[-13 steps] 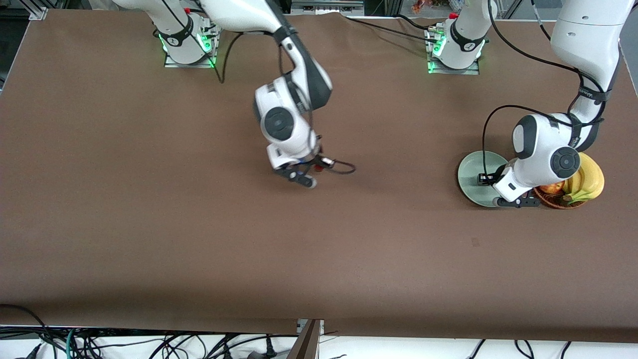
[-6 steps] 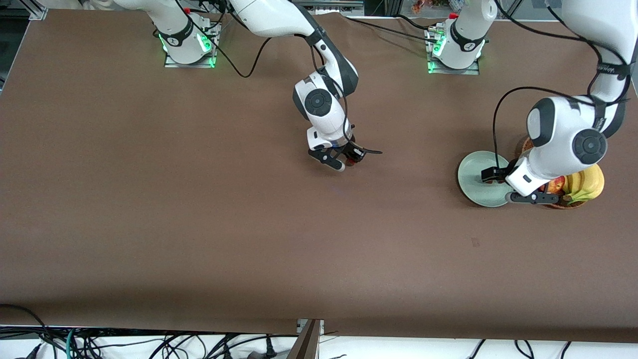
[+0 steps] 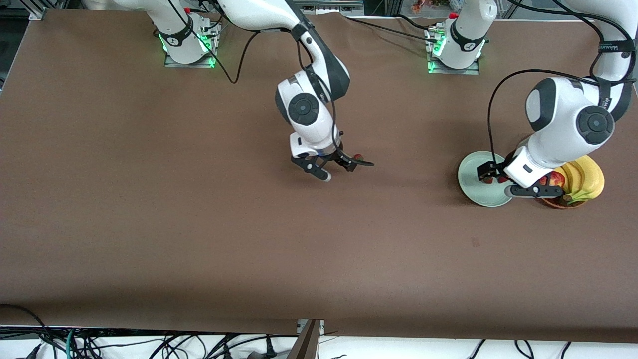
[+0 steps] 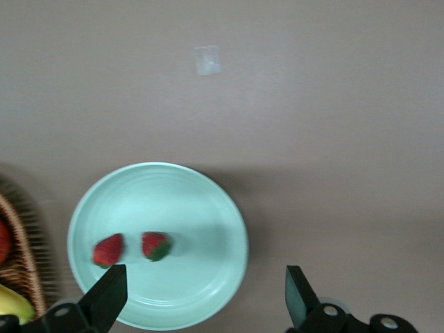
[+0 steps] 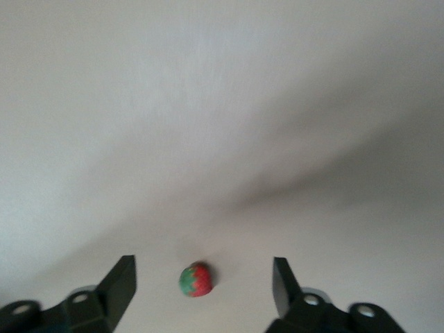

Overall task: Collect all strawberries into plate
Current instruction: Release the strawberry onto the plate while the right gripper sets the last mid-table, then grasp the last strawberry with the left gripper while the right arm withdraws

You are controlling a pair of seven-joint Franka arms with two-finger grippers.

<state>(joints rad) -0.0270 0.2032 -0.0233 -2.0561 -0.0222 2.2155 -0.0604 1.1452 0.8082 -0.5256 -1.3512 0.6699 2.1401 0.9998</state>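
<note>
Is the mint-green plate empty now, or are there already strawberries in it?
Not empty. The left wrist view shows two strawberries lying side by side in the plate, under the open left gripper.

Both arms: glossy white shells with dark grey/black joint bands and round dark grey caps at the wrist joints, each cap with a small centre mark. Bases sit on metal plates, lit green at the base ring, a red fitting on top. Black cables loop loosely along each arm to the wrist. Left gripper [image 3: 513, 183] and right gripper [image 3: 335, 167]: black bodies, black wedge-shaped fingers [image 4: 104, 298], pale grey pads at the tips, round screws at lower left and lower right in both wrist views.
</note>
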